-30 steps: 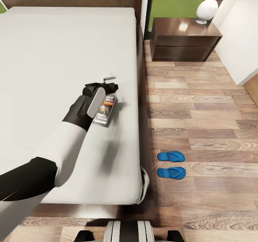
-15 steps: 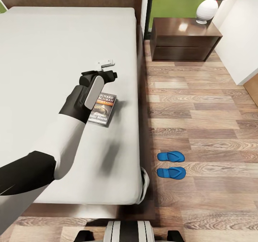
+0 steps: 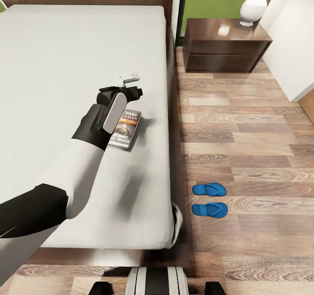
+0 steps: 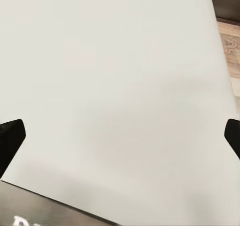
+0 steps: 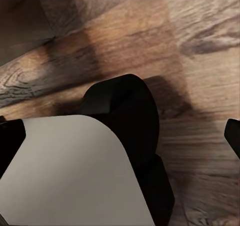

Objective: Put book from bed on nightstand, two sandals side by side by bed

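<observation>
The book, dark with an orange title band, lies flat on the pale mattress of the bed near its right edge. My left gripper hovers just beyond the book's far end, open and holding nothing. In the left wrist view the left gripper has its dark fingertips spread wide over bare mattress, with the book's edge at the frame's rim. Two blue sandals lie side by side on the floor beside the bed. My right gripper is open above the wood floor.
A dark wooden nightstand stands at the bed's head on the right, carrying a white lamp. A white wall corner lies further right. Wood-plank floor stretches between the bed and the wall. My base is at the bed's foot.
My left gripper has moved off the book toward the headboard, uncovering the cover. The book stays flat on the bed. The head view has shifted slightly.
</observation>
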